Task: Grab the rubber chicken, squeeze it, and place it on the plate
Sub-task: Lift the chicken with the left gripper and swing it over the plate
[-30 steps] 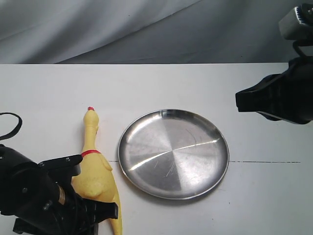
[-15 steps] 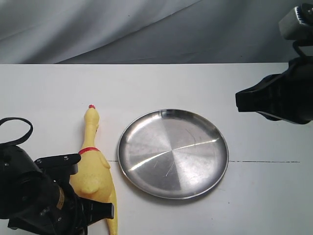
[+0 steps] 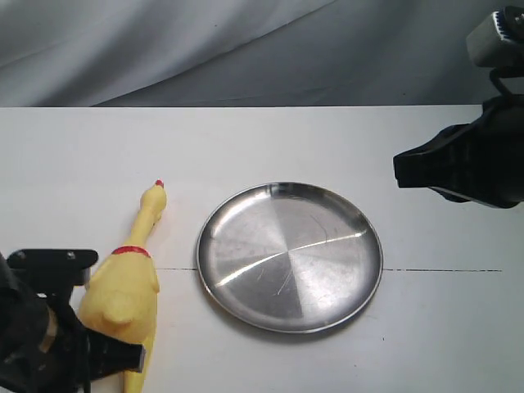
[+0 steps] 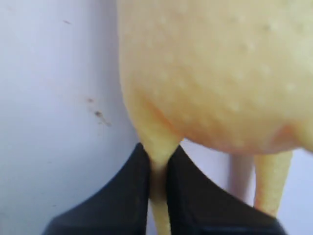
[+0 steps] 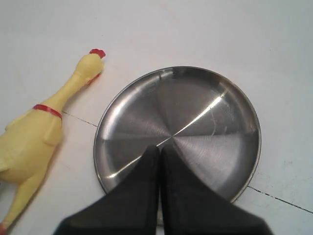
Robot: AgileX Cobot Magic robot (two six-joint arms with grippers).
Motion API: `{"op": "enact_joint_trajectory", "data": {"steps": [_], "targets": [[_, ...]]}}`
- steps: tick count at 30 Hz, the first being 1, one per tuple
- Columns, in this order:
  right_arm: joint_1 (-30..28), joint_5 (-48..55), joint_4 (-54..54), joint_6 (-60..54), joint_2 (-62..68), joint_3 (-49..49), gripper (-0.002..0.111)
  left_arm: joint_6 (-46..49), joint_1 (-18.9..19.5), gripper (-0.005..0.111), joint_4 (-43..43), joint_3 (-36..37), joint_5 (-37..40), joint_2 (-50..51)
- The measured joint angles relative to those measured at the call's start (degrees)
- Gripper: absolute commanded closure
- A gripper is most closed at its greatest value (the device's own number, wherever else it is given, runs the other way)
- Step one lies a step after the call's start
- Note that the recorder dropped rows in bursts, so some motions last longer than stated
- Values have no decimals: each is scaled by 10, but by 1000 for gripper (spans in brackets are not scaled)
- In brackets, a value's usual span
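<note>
The yellow rubber chicken (image 3: 123,291) with its red collar is at the table's front left, neck pointing away toward the back, left of the plate. My left gripper (image 4: 157,149) is shut on one thin leg just below the plump body (image 4: 220,73); in the exterior view the left gripper (image 3: 90,319) straddles the chicken's lower end. The shiny silver plate (image 3: 291,258) lies bare in the middle of the table. My right gripper (image 5: 160,149) hovers shut and holds nothing, looking down on the plate (image 5: 195,112) and the chicken (image 5: 34,142); its arm (image 3: 458,168) is at the right.
The white table (image 3: 270,139) has a thin dark seam line (image 3: 442,270) running sideways under the plate. Grey cloth (image 3: 205,49) hangs behind the table's far edge. A camera mount (image 3: 495,37) stands at the top right.
My left gripper has closed on the chicken's leg and moved left and up. The chicken's body has swung left with it. The right arm has not moved.
</note>
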Motion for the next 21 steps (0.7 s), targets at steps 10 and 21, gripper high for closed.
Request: {"op": "enact_joint_trajectory", "data": {"steps": [10,21], "targets": [[0,0,0,2,0,0,108,9,0,107,60,-45,64,-193],[-9,-12,2,49,40,0,108,152,0,107,48,-45,-10,-265]]}}
